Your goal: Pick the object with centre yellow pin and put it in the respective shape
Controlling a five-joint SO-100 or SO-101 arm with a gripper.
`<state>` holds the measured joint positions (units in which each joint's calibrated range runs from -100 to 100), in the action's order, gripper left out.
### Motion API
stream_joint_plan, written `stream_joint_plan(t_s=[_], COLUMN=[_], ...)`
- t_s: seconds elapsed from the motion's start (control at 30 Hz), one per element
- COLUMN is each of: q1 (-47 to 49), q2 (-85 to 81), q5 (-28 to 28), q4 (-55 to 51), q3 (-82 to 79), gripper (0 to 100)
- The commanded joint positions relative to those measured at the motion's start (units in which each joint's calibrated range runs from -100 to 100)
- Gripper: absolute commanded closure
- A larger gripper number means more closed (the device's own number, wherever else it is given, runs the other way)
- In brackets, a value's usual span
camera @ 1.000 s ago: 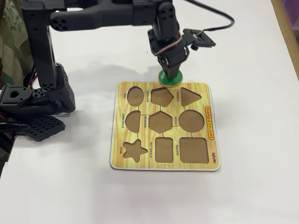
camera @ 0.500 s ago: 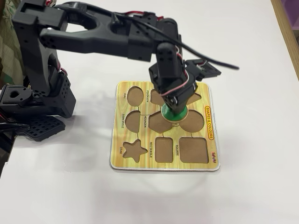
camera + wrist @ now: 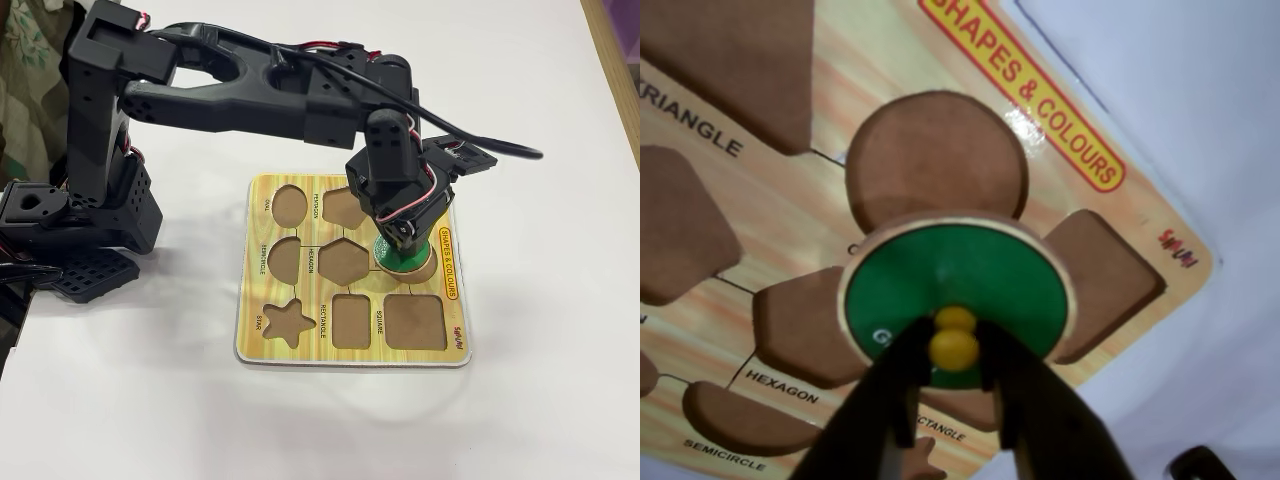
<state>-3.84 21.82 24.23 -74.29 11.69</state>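
In the fixed view the puzzle board (image 3: 352, 342) lies flat on the table (image 3: 540, 400), to the right of the arm's base (image 3: 95, 210). The arm reaches over the board's right part, and the gripper (image 3: 955, 345) pinches the pin (image 3: 954, 348) at the centre of the round piece (image 3: 940, 275). In the wrist view that piece hangs tilted just before the circular recess (image 3: 930, 150), overlapping its near edge, with the hexagon recess (image 3: 790, 325) at its left

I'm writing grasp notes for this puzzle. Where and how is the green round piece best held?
By the yellow knob at its centre, from straight above. The green disc is flat and wide, so the knob is the only raised part narrow enough for the gripper, which is shut on it now, above the round hole.
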Motion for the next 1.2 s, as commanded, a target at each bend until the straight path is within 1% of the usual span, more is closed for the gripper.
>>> stream_joint_plan(t_s=[0.0,0.1,0.23,0.43,0.5,0.63,0.9,1.17], q1=[1.49,2.96,5.89,9.69,10.48,10.09,4.91,4.62], q2=[-1.32,-1.40,-1.40,-0.98,-0.65,-0.57,1.78,3.03], q5=[0.35,0.92,4.27,5.68,5.68,5.68,5.00,4.95], q4=[2.82,3.07,3.07,3.16,4.89,8.09,7.31,7.31], q3=[3.33,3.42,3.33,3.33,3.33,3.33,3.33,2.88], gripper=[96,96,97,97,97,97,97,97])
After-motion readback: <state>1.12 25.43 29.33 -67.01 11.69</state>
